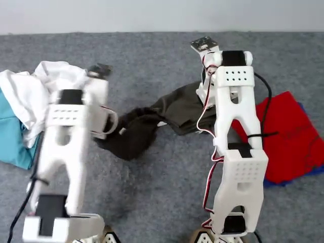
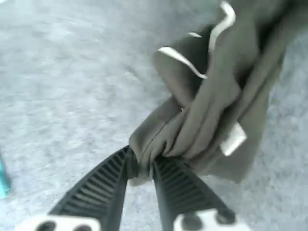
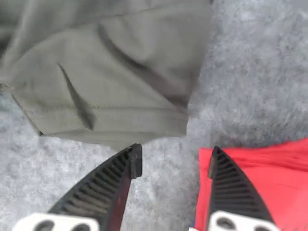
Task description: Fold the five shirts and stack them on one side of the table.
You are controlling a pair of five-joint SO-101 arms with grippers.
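- left pincer (image 2: 142, 164) clamped on a bunched edge of the olive shirt (image 1: 134, 136), mid-frame on the grey worktop (image 1: 152, 192)
- right pincer (image 3: 175, 161) part open, above the olive shirt's hem and the red shirt (image 1: 288, 134) at right
- white shirt (image 1: 30, 88) over teal shirt (image 1: 12, 139), left edge

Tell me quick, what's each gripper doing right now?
Left gripper: closed on the dark olive shirt.
Right gripper: open, holding nothing, beside the red shirt.

Left jaws clamped, seemingly — right jaws parted.
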